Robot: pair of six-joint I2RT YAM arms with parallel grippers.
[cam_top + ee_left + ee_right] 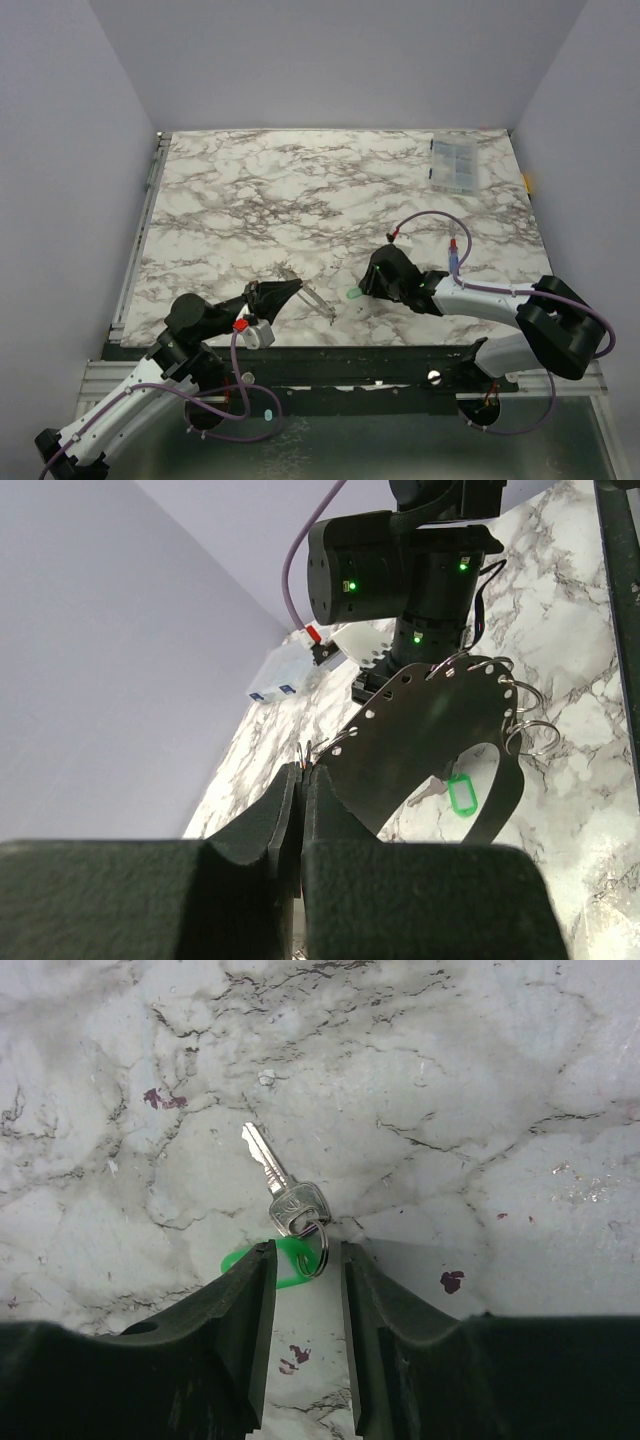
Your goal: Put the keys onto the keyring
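Note:
The keyring point(420, 740) is a large dark grey loop with holes and small split rings on its rim. My left gripper point(302, 775) is shut on its edge and holds it over the table; from above it shows as a thin loop point(308, 296) by the left gripper point(272, 294). The green key point(285, 1192), a silver blade on a small ring with a bright green tag point(292, 1262), lies flat on the marble. My right gripper point(308, 1250) is open and low, its fingers either side of the tag. From above the green key point(353, 294) lies just left of the right gripper point(383, 276). The pale yellow key is out of view.
A clear plastic box point(455, 163) sits at the far right corner of the marble table point(300, 190). A blue stick with a red tip point(455, 256) lies beside the right arm. White walls enclose the table on three sides.

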